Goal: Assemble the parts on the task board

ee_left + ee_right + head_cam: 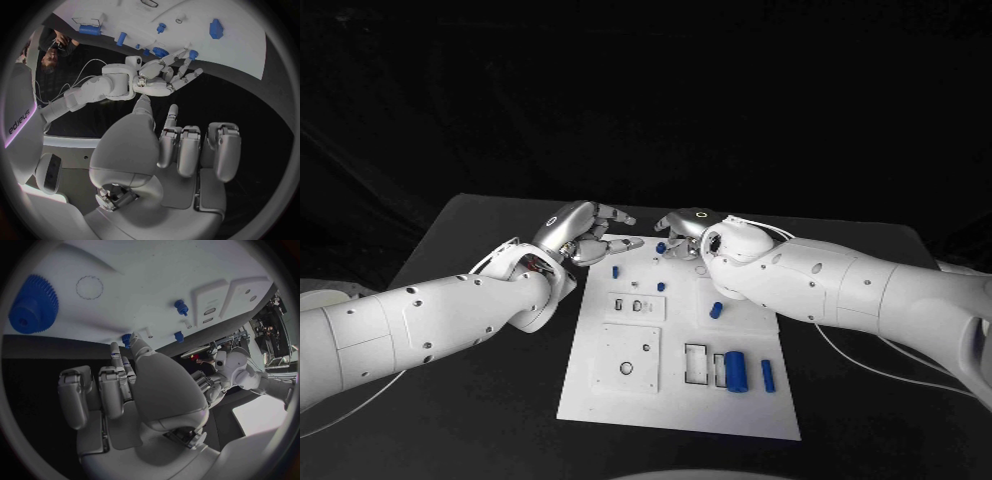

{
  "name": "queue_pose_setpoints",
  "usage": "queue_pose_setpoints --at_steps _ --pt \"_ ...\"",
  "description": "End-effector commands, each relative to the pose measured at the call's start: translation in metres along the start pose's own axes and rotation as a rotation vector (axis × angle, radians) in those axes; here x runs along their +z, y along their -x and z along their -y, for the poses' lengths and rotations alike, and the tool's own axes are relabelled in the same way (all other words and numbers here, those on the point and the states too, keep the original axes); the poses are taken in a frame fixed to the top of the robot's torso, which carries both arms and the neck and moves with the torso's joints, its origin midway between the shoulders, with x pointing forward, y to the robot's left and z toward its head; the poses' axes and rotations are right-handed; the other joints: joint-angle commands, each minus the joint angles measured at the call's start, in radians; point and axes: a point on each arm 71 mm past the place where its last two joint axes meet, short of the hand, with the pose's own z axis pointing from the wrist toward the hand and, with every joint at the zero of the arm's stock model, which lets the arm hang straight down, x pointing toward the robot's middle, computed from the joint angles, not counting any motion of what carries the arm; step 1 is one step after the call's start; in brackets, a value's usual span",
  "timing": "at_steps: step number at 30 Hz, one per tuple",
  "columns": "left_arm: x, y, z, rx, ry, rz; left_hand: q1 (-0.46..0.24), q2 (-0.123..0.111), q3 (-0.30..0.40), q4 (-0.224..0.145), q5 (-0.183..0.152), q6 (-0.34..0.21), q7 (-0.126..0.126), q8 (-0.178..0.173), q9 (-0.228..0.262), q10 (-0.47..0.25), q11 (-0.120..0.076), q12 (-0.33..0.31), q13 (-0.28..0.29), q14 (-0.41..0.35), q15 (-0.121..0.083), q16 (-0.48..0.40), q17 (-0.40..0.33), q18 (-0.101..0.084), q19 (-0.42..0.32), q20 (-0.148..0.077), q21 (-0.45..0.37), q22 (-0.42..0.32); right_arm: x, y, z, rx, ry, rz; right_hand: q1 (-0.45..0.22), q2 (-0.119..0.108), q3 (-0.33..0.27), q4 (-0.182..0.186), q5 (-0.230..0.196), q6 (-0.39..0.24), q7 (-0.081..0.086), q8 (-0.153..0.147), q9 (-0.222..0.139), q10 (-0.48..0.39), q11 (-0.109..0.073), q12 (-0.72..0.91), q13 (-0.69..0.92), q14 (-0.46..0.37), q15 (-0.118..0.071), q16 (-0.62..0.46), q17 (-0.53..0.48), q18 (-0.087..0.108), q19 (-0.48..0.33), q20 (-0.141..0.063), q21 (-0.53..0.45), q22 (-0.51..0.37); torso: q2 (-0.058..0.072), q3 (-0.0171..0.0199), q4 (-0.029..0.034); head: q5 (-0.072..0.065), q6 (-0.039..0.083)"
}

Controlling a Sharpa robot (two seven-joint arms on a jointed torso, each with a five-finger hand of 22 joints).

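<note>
Task board (678, 395) is lying mid-table, its far end at 12 o'clock reaching between both hands. Left hand (584, 231) is hovering at the board's 11 o'clock corner, fingers curled, grasping nothing visible. Right hand (684, 229) is sitting at 12 o'clock; its fingers are in view, grasp unclear. Blue gear (30, 305) is lying just beside it. Blue cylinder (734, 371) is resting at 5 o'clock.

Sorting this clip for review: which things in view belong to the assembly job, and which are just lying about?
Belongs to the job:
- task board
- blue gear on the board
- blue cylinder near the board's front
- blue peg at mid-board
- left hand and right hand, both at the board's far end

Lying about:
- black table
- cable trailing under the right arm
</note>
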Motion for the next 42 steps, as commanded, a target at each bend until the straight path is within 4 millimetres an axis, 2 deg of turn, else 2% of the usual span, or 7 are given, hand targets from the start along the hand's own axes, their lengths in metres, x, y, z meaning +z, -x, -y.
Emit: queue_pose_setpoints --at_steps 1,15,18,20,27,33,42 --pt "0.001 0.001 0.001 0.004 -0.009 0.005 -0.001 0.010 -0.004 0.000 -0.003 -0.004 0.002 -0.005 -0.001 0.106 0.008 0.003 0.263 0.108 0.007 0.003 0.263 -0.007 0.107 0.006 0.002 0.263 -0.005 0.004 0.002 0.045 0.005 0.062 -0.013 -0.011 -0.013 0.001 -0.004 0.001 0.016 -0.001 0.003 -0.006 -0.004 0.000 0.003 0.106 -0.011 0.004 0.263 -0.007 0.106 -0.006 0.004 0.263 -0.001 0.0007 -0.0008 0.003 0.001" --pt "0.006 -0.002 -0.004 0.019 -0.006 0.003 -0.001 0.011 -0.004 0.000 -0.003 -0.004 0.002 -0.005 -0.001 0.106 0.008 0.003 0.263 0.108 0.007 0.003 0.263 -0.007 0.107 0.006 0.002 0.263 -0.068 0.064 0.046 0.327 0.026 0.230 -0.066 -0.026 -0.054 0.025 -0.002 0.102 0.009 0.013 0.024 0.163 -0.062 0.210 0.133 0.106 -0.052 0.004 0.263 -0.007 0.106 -0.045 0.004 0.263 -0.012 0.0001 -0.0127 -0.017 0.000" --pt "0.007 -0.003 -0.005 0.021 -0.007 0.000 -0.001 0.011 -0.004 0.000 -0.003 -0.004 0.002 -0.005 -0.001 0.106 0.008 0.003 0.263 0.108 0.007 0.003 0.263 -0.007 0.107 0.006 0.002 0.263 -0.083 0.071 0.060 0.349 0.015 0.228 -0.112 -0.032 -0.081 0.030 0.005 0.076 -0.014 0.006 0.024 0.066 -0.081 0.414 0.327 0.105 -0.056 0.003 0.259 -0.007 0.106 -0.061 0.004 0.263 -0.016 0.0009 -0.0172 -0.022 -0.003" --pt "0.008 -0.004 -0.005 0.023 -0.007 -0.001 0.000 0.011 -0.005 0.000 -0.003 -0.004 0.002 -0.005 -0.001 0.106 0.008 0.003 0.263 0.108 0.007 0.003 0.263 -0.007 0.107 0.006 0.002 0.263 -0.089 0.073 0.068 0.358 0.002 0.214 -0.140 -0.012 -0.089 0.029 0.030 0.053 -0.038 0.011 0.030 -0.209 -0.071 0.829 0.745 0.084 -0.072 -0.013 0.212 -0.007 0.106 -0.065 0.004 0.263 -0.019 0.0013 -0.0182 -0.024 -0.004" --pt "0.007 -0.007 -0.007 0.023 -0.005 -0.006 0.000 0.011 -0.005 0.000 -0.003 -0.004 0.002 -0.005 -0.001 0.106 0.008 0.003 0.263 0.108 0.007 0.003 0.263 -0.007 0.107 0.006 0.002 0.263 -0.098 0.065 0.088 0.383 -0.048 0.114 -0.180 -0.013 -0.105 0.034 -0.002 0.007 -0.064 0.009 0.043 0.432 -0.032 1.487 1.475 0.106 -0.007 0.004 0.263 0.007 0.036 -0.031 -0.029 0.221 -0.023 0.0048 -0.0215 -0.038 -0.005" --pt "0.007 -0.008 -0.007 0.020 -0.006 -0.009 0.000 0.012 -0.005 -0.001 -0.003 -0.004 0.002 -0.005 -0.001 0.106 0.008 0.003 0.263 0.108 0.007 0.003 0.263 -0.007 0.107 0.006 0.002 0.263 -0.098 0.052 0.100 0.377 -0.100 0.043 -0.201 -0.012 -0.106 0.041 0.002 -0.027 -0.074 0.004 0.051 0.553 -0.017 1.507 1.510 0.106 0.021 0.004 0.263 -0.002 0.081 -0.006 -0.007 0.251 -0.023 0.0038 -0.0203 -0.041 -0.006" --pt "0.006 -0.008 -0.006 0.018 -0.006 -0.009 0.000 0.012 -0.005 -0.001 -0.003 -0.004 0.002 -0.005 -0.001 0.106 0.008 0.003 0.263 0.108 0.007 0.003 0.263 -0.007 0.107 0.006 0.002 0.263 -0.091 0.036 0.107 0.282 -0.145 0.047 -0.234 -0.050 -0.082 0.040 0.077 0.120 0.022 0.086 0.123 0.553 -0.048 1.507 1.510 0.106 -0.008 0.004 0.263 -0.007 0.106 -0.003 0.004 0.263 -0.021 0.0030 -0.0202 -0.044 -0.007"
